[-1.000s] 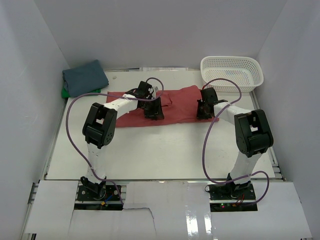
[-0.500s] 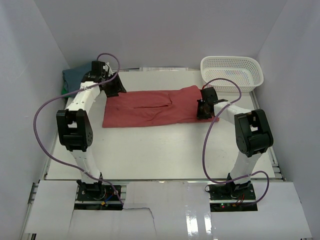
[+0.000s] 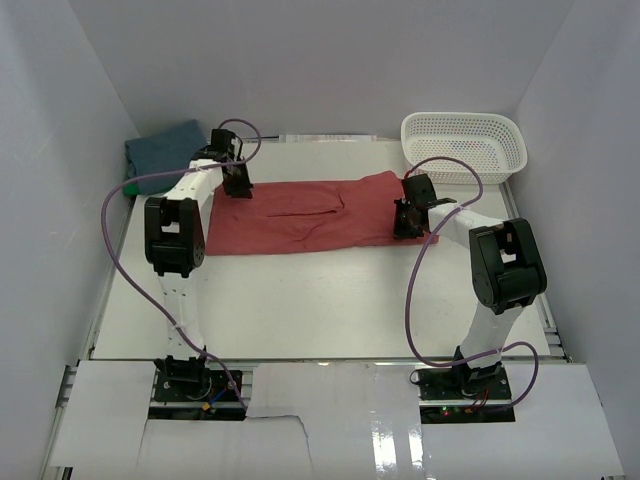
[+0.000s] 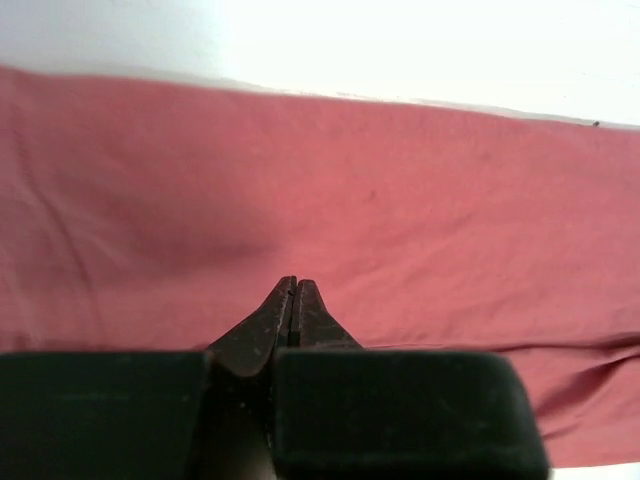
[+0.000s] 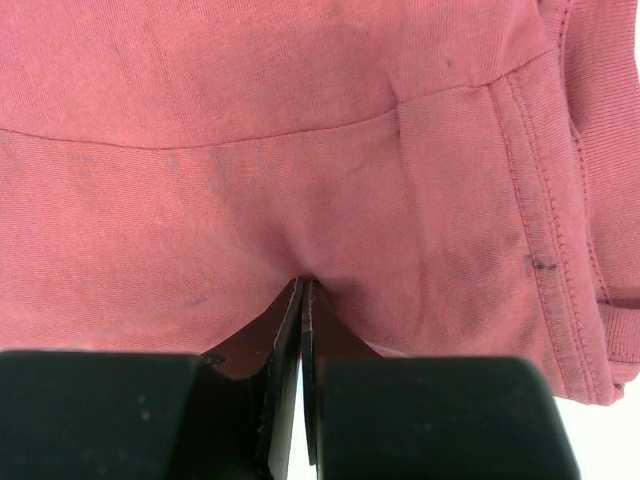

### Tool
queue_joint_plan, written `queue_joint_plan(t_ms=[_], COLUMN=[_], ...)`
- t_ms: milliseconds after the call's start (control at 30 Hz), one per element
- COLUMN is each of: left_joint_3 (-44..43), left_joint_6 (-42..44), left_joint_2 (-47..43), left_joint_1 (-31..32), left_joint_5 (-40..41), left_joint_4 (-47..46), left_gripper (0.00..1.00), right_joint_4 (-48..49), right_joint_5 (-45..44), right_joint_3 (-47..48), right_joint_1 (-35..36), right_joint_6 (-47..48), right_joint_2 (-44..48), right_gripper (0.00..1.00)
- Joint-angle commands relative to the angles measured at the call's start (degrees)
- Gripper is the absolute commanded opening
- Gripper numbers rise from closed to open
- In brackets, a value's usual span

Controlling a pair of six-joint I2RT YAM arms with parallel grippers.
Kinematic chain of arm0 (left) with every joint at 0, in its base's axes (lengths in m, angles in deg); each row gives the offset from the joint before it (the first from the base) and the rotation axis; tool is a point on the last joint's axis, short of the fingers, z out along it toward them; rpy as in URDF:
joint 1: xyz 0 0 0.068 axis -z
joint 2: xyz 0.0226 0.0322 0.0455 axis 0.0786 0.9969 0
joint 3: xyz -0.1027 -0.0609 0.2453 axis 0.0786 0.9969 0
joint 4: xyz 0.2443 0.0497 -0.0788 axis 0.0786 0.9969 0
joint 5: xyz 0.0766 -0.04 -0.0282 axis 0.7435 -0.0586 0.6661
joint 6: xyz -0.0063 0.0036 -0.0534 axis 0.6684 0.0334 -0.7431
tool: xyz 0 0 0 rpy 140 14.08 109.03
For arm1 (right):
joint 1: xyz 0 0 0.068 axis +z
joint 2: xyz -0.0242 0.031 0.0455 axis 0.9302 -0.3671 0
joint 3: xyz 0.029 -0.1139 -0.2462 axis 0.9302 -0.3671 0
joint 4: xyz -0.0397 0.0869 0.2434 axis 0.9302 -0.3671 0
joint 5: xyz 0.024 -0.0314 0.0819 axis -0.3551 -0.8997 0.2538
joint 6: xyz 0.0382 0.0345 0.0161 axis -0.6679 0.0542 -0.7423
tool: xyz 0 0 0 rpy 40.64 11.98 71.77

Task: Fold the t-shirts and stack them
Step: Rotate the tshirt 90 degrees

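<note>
The coral-red t-shirt (image 3: 300, 215) lies spread lengthwise across the middle of the table. My left gripper (image 3: 238, 186) is at its far left corner. In the left wrist view that gripper (image 4: 294, 283) is shut with its tips just above the red cloth (image 4: 420, 200). My right gripper (image 3: 405, 224) is at the shirt's right end. It is shut on a puckered pinch of the same shirt (image 5: 330, 180), and its tips (image 5: 303, 284) meet under the pucker. The slate-blue t-shirt (image 3: 168, 153) lies folded at the back left, on top of a bright green one (image 3: 128, 186) whose edge peeks out.
A white mesh basket (image 3: 463, 146) stands at the back right corner. White walls close in the table on the left, back and right. The left arm's purple cable (image 3: 120, 250) loops wide over the table's left side.
My left arm left the shirt's middle, swung to the back left, then came to the shirt's far left corner and its jaws closed. The shirt now lies flatter. The right arm has not moved.
</note>
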Motion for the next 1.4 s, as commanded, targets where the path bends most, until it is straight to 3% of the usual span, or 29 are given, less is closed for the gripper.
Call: queue_joint_plan(t_ms=[0, 767, 1367], left_joint_3=[-4.3, -10.7, -2.1], left_joint_6=[0.2, -3.7, -10.4], left_joint_2=[-1.1, 7.1, 7.3], left_joint_1=[-0.4, -3.0, -4.1], left_joint_5=[3.6, 11.4, 16.6], left_joint_4=[-0.4, 3.5, 10.6], left_gripper=[0.04, 0.0, 0.0], right_joint_4=[-2.1, -2.4, -6.0], right_joint_5=[0.6, 1.0, 0.6], right_joint_3=[1.3, 1.5, 9.7], right_joint_1=[-0.2, -0.2, -0.2], right_joint_6=[0.6, 0.5, 0.9], right_joint_2=[0.1, -0.8, -4.8], right_gripper=[0.08, 0.08, 0.08])
